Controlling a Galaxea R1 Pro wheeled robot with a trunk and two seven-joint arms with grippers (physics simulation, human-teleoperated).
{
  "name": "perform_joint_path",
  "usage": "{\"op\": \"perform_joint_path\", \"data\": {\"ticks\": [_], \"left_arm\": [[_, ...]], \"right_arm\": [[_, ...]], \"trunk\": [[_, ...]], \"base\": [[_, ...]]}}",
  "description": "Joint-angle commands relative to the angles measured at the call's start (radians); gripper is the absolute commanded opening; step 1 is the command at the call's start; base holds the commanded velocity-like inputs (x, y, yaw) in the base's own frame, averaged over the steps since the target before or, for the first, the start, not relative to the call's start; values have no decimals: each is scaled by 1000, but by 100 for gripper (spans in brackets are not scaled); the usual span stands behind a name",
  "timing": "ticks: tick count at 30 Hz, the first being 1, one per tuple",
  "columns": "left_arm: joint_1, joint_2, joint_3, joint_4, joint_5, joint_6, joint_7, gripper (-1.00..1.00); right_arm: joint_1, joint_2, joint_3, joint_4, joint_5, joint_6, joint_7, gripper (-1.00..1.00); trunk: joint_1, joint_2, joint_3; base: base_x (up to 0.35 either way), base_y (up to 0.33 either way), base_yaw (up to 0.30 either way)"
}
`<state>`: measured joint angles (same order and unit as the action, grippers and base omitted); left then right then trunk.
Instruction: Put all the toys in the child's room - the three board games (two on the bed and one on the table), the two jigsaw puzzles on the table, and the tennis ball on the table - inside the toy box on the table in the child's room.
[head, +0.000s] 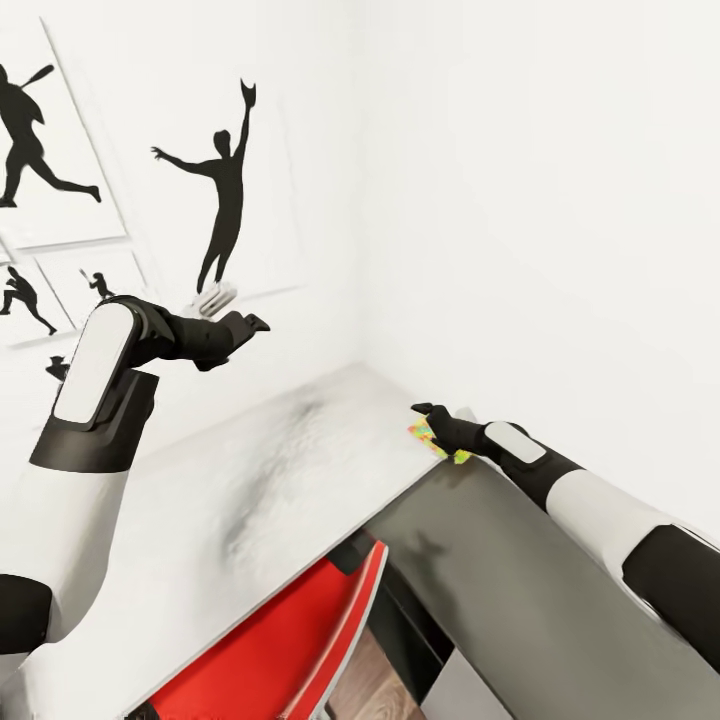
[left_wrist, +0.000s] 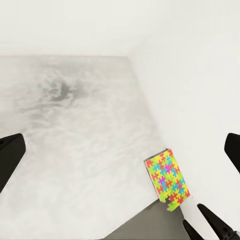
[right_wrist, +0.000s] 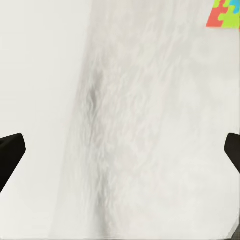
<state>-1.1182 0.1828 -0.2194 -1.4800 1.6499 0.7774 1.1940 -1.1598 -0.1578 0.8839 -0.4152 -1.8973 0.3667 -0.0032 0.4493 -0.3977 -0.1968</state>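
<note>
Pale grey table top (head: 250, 480) reads matt to me, mottled with darker cloudy smudges, like brushed stone or concrete; no gloss. Its dark grey side panel (head: 520, 580) looks smooth, flat, matt. Thin flat jigsaw puzzle square (left_wrist: 167, 178) with yellow, pink, green, blue and orange interlocking pieces: smooth printed card look, saturated colours, no sheen I can see. Red chair (head: 290, 640) looks like smooth moulded plastic, slight satin shine along the edge. Wood-plank floor strip (head: 365, 680): brown, visible grain. White walls (head: 540, 200): plain matt paint. Arm shells: smooth white and black plastic.
</note>
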Motion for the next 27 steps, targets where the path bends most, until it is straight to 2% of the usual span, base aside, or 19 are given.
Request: {"op": "perform_joint_path", "data": {"ticks": [1,12,26,27], "left_arm": [[-2,0,-1,0,7,4,9,100],[-2,0,-2,1,7,3,9,100],[-3,-4,-4,1,7,3,9,100],[-3,-5,-5,1,7,3,9,100]], "right_arm": [[-1,-2,6,-1,-6,1,0,100],[5,-12,4,1,-6,7,4,100],[18,-30,-3,1,-8,8,23,100],[19,-39,-4,1,-8,9,39,100]], "trunk": [[1,-2,-2],[1,-2,-11],[1,-2,-31],[1,-2,-33]], "base": [[0,0,259],[0,0,195],[0,0,43],[0,0,10]]}}
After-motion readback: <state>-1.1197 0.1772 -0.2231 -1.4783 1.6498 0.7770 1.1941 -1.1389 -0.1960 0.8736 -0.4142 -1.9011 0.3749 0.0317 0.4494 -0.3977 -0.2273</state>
